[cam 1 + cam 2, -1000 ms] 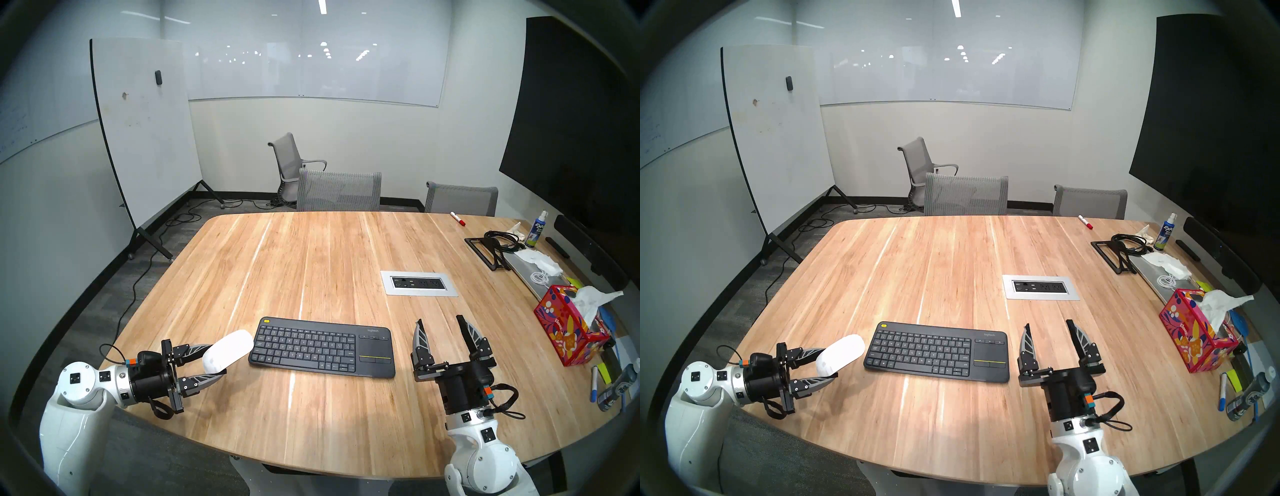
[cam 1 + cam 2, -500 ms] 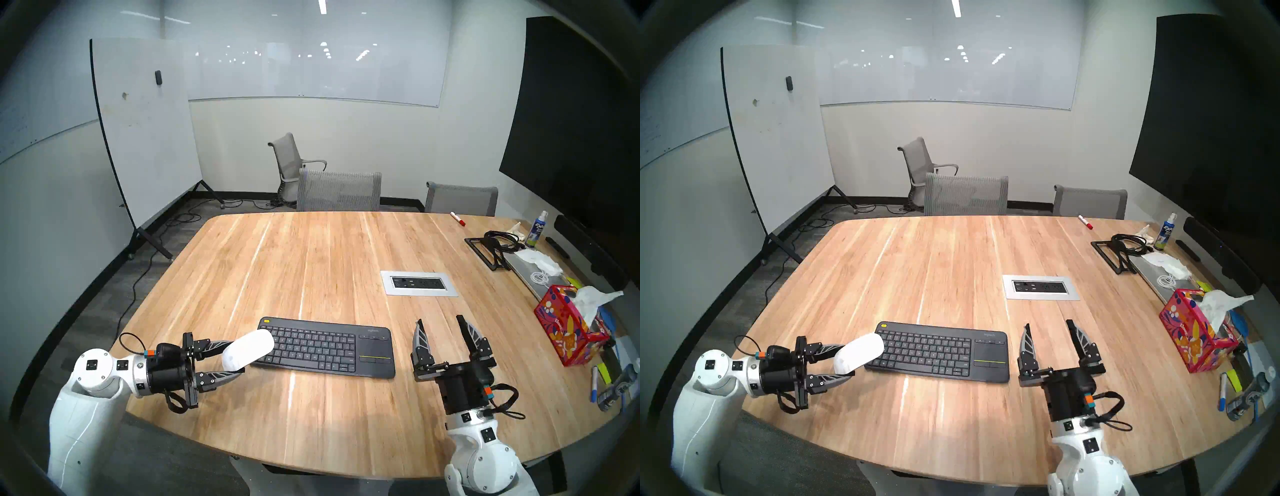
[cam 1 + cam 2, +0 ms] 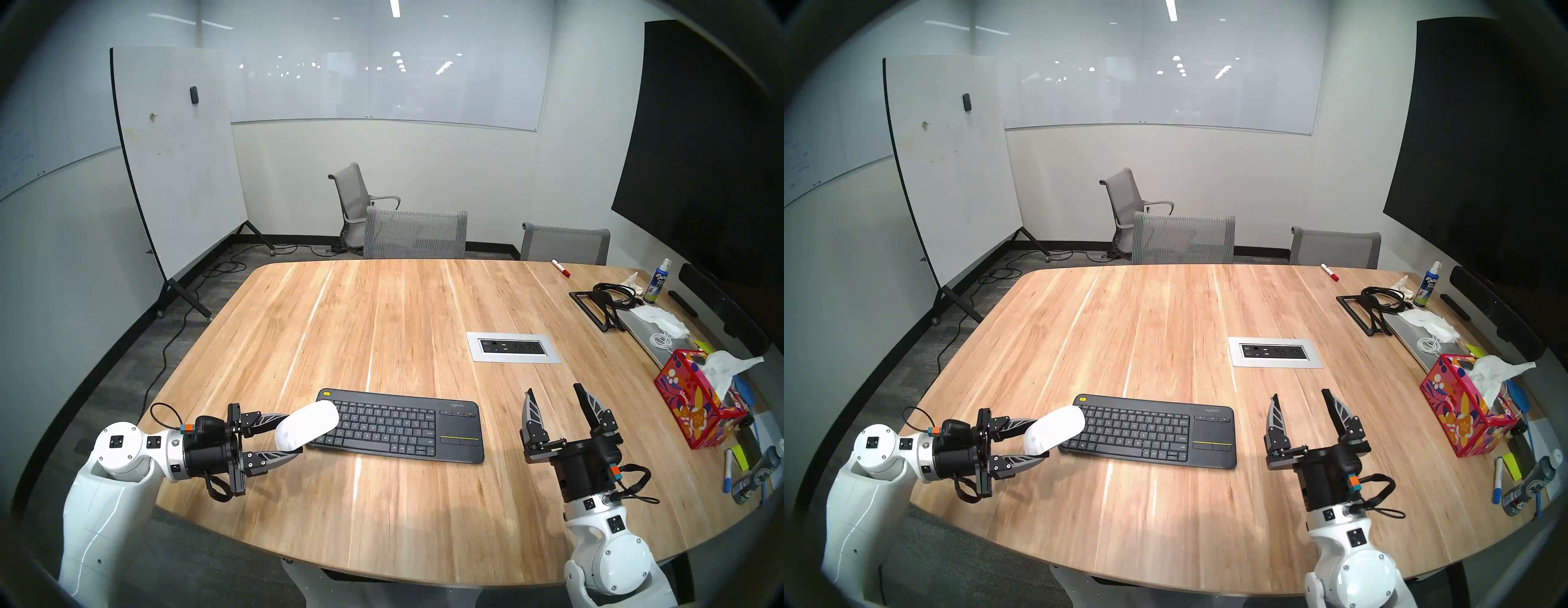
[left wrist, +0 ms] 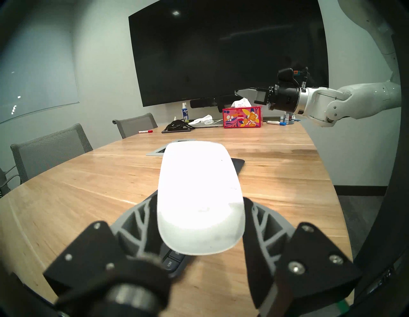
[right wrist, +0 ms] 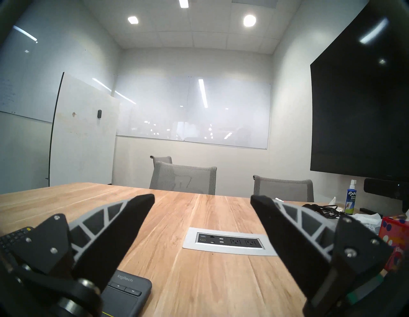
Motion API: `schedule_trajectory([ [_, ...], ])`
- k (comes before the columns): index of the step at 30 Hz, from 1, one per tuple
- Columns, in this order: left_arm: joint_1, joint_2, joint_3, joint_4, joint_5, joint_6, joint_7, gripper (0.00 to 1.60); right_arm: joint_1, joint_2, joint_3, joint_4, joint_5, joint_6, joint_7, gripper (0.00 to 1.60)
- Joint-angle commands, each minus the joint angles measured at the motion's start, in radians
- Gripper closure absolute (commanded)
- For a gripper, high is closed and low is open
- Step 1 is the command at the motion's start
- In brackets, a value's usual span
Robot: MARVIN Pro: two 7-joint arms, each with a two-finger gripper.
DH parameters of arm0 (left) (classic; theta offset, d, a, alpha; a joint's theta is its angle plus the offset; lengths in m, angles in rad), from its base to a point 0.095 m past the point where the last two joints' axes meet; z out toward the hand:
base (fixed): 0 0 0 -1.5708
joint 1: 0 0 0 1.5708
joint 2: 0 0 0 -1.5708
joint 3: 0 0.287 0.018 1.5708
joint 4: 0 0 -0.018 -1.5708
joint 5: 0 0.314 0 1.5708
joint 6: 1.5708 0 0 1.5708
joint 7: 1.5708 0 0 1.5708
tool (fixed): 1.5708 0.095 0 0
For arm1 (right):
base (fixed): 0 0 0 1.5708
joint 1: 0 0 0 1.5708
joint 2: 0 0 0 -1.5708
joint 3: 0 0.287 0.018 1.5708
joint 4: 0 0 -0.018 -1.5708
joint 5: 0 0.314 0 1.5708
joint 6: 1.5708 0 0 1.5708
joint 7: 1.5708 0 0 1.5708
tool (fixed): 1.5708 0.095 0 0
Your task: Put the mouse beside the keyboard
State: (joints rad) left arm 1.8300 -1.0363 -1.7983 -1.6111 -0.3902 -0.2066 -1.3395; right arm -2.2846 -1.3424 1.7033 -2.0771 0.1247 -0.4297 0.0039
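Since earlier frame, mouse (image 3: 307,426) is being carried rightward, nose now overhanging left end of keyboard (image 3: 396,425), clear of wooden table (image 3: 382,322); right gripper (image 3: 558,401) is being shifted outward, jaws spread and empty

Left gripper (image 3: 292,433) is being kept clamped on mouse's rear flanks

Mouse is being judged light, rigid, glossy, slip-prone; low side edges are being judged best hold

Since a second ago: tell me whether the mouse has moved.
Yes. The mouse, held in the left gripper, went rightward and now overlaps the keyboard's left end.
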Motion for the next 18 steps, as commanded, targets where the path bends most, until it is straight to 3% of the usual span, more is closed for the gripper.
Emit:
schedule_trajectory([
  [1, -0.003, -0.005, 0.004, -0.016, -0.007, 0.006, -0.001, 1.60, -0.030, 0.050, 0.087, -0.009, 0.059, -0.012, 0.029, 0.00],
  [10, -0.021, -0.018, 0.062, -0.032, 0.013, 0.015, -0.002, 1.60, -0.045, 0.050, 0.182, 0.017, 0.111, -0.013, 0.035, 0.00],
  [18, -0.060, -0.042, 0.132, -0.034, 0.056, 0.020, 0.013, 1.60, -0.064, 0.034, 0.191, 0.019, 0.131, -0.032, 0.046, 0.00],
])
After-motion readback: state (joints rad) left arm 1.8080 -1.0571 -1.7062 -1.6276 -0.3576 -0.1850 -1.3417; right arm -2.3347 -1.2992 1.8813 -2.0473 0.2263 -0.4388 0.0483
